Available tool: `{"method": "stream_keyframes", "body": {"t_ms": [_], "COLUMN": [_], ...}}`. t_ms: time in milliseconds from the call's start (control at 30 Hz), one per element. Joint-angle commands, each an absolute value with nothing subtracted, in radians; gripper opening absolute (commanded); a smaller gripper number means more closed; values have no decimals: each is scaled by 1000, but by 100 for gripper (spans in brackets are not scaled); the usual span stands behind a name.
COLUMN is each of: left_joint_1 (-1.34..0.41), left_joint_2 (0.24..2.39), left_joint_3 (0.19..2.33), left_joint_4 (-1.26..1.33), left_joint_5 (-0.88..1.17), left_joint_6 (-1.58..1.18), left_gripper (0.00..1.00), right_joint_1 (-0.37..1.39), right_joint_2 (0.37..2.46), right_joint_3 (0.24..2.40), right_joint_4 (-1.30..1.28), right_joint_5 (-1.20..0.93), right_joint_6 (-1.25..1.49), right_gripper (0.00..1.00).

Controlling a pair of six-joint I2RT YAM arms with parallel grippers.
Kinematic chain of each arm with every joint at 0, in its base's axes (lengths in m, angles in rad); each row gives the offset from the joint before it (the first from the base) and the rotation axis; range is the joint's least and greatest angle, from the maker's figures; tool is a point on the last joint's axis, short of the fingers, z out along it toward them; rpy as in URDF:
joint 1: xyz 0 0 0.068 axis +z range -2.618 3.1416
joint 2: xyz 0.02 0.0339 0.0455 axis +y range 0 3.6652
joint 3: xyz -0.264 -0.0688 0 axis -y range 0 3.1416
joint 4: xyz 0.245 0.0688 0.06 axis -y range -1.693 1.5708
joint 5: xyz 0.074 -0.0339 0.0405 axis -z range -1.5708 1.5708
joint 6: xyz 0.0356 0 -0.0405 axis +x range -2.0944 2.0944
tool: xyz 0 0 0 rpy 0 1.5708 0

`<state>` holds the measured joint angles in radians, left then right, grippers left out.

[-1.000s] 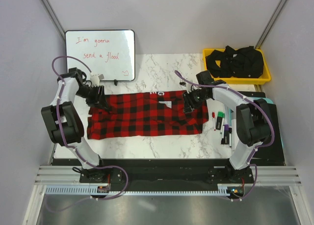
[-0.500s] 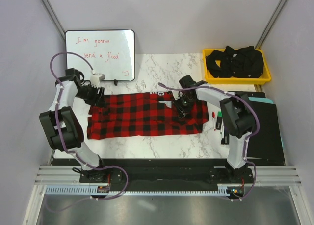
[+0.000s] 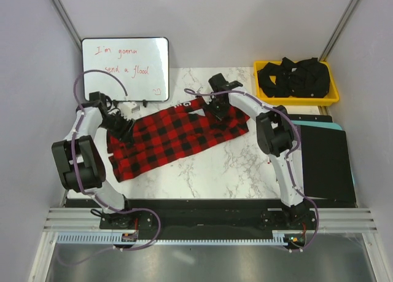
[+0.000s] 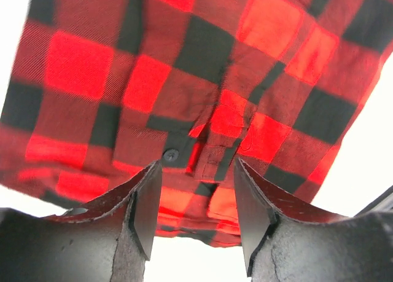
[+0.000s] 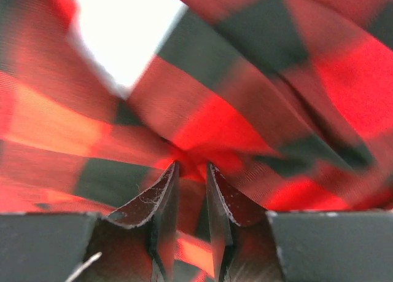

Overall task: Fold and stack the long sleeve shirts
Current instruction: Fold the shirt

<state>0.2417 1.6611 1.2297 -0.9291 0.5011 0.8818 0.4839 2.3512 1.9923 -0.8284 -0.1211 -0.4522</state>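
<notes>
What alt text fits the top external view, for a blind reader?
A red-and-black flannel shirt lies slanted on a marble table, the left end effector at its left end, the right end effector at its far right end. A whiteboard and a yellow bin of black cloth stand behind.

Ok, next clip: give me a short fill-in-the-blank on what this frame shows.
1. The shirt is checked red and ____.
2. The right pincer is shut on the ____.
3. The black cloth lies in a ____ bin.
4. The writing on the whiteboard is ____.
Missing words: black; shirt; yellow; red.
</notes>
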Motion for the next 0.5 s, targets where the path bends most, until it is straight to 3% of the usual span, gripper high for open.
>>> {"method": "stream_keyframes", "body": {"t_ms": [0, 100, 267, 467], "left_joint_1": [123, 34, -87, -320], "left_joint_2": [1618, 1637, 1658, 1623], "left_joint_3": [1175, 1111, 983, 896], "left_joint_4": [-881, -858, -740, -745], "left_joint_5": [440, 393, 259, 232], "left_joint_6": [1049, 1095, 1127, 1054], "left_gripper": [57, 55, 53, 51], "right_joint_1": [382, 354, 354, 353], "right_joint_2": [2350, 2277, 2104, 1881], "right_joint_3": [2089, 2079, 2011, 1697], "right_joint_4": [-870, -890, -948, -902], "right_joint_5": [24, 3, -205, -325], "right_joint_6": [-500, -483, -353, -216], "right_gripper": [33, 41, 43, 43]}}
